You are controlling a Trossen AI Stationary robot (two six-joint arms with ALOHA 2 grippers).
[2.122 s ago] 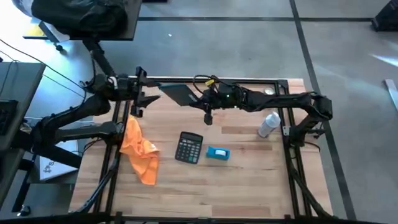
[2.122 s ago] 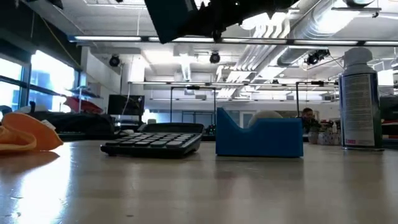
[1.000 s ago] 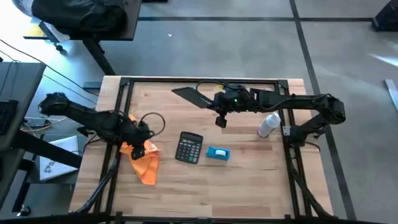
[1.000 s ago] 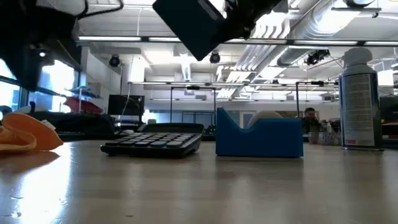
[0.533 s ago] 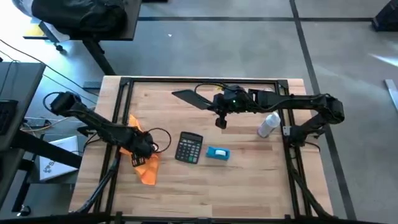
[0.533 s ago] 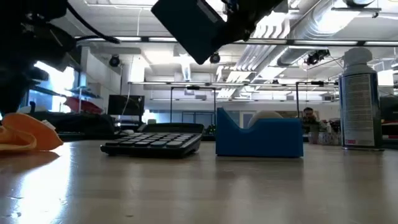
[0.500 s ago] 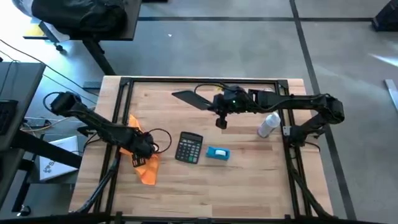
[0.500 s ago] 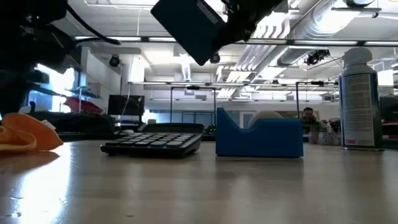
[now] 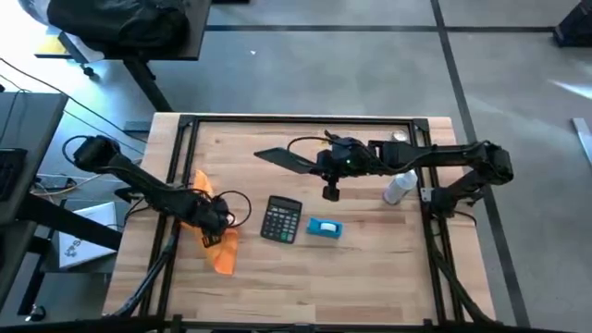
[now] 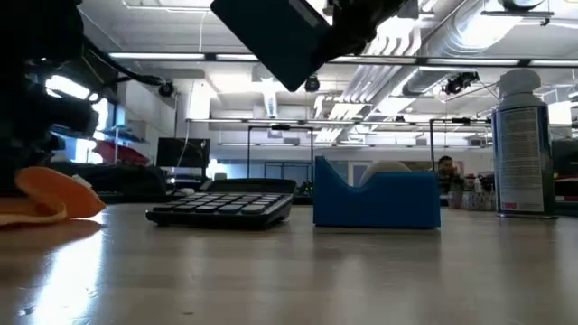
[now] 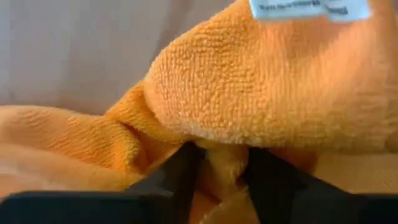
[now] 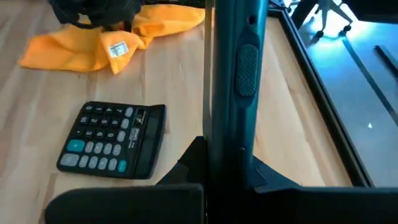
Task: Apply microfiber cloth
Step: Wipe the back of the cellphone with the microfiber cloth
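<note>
The orange cloth (image 9: 211, 231) lies crumpled at the table's (image 9: 370, 277) left side, left of the calculator (image 9: 281, 220). The left gripper (image 11: 217, 171) sits down on it, pinching a fold. The right gripper (image 12: 227, 168), well apart, holds the tablet (image 9: 287, 159) raised edge-on. Part of the cloth is hidden under the left arm.

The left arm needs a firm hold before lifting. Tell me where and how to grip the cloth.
Grip the raised fold near the middle of the cloth, coming straight down from above. It lies flat and limp on the table, so only a bunched ridge gives the fingers anything to pinch. The left gripper already straddles such a fold. A pinch at the loose edge would likely slip.
</note>
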